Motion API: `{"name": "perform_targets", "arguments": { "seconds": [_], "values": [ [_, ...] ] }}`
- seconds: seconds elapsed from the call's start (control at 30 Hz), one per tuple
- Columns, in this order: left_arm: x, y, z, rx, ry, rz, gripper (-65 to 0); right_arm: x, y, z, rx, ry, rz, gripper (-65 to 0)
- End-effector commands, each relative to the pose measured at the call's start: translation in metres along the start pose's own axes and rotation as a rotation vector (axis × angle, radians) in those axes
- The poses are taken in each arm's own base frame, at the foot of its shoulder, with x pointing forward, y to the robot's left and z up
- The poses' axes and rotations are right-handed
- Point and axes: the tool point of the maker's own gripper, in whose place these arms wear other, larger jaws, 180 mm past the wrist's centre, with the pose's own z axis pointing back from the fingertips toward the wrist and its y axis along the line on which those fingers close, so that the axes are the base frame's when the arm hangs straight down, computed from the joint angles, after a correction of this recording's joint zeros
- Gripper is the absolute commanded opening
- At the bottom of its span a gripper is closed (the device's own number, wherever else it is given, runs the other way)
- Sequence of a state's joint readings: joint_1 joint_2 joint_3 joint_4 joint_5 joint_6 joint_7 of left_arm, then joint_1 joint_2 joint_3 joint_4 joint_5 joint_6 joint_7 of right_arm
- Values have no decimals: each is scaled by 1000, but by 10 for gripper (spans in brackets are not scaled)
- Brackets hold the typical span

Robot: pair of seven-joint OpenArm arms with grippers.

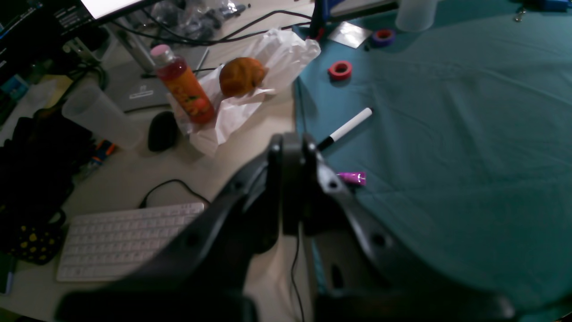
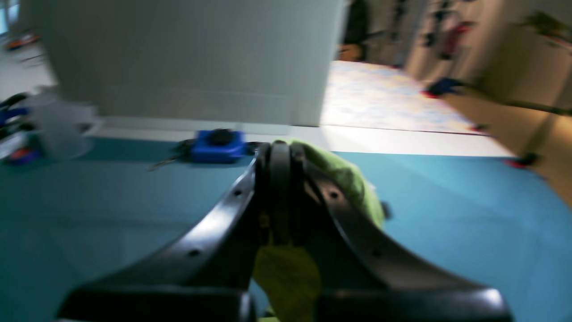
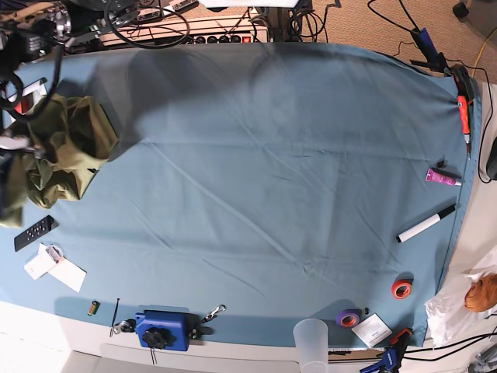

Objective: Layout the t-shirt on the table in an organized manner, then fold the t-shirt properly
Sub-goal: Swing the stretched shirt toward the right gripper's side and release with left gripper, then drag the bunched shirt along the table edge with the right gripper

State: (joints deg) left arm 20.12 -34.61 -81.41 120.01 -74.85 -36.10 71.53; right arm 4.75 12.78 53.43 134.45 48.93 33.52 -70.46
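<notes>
The olive-green t-shirt (image 3: 66, 148) hangs bunched in a lump at the far left of the table (image 3: 272, 155). In the right wrist view my right gripper (image 2: 279, 150) is shut on a fold of the t-shirt (image 2: 348, 179), and more green cloth hangs below the fingers. That view is blurred by motion. My left gripper (image 1: 292, 138) is shut with nothing in it. It hovers over the side edge of the table (image 1: 447, 134), where the teal cloth meets a white desk. The left gripper does not show in the base view.
On the cloth near my left gripper lie a marker (image 1: 346, 129), a pink tube (image 1: 353, 178), red tape (image 1: 340, 70) and purple tape (image 1: 383, 37). A keyboard (image 1: 125, 237) and a bottle (image 1: 183, 85) sit on the desk. A blue clamp block (image 3: 163, 330), a cup (image 3: 311, 338) and a remote (image 3: 34, 231) line the front.
</notes>
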Motion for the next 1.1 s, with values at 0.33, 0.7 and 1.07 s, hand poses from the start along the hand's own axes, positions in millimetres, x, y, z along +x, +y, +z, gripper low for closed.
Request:
{"name": "perform_targets", "arguments": {
  "seconds": [0.33,0.7,1.07],
  "values": [
    [18,0,2,-8,-61,-26,-650,21,171,-35,480,-120,-65,-650],
    [20,-3,2,-23,-73,-20,-650,34,165,-56,316,-148,-25,-650],
    [-7,-66,-46,-252,-10,17,-650,22,84,-139,75,-40,47,-650]
  ]
}}
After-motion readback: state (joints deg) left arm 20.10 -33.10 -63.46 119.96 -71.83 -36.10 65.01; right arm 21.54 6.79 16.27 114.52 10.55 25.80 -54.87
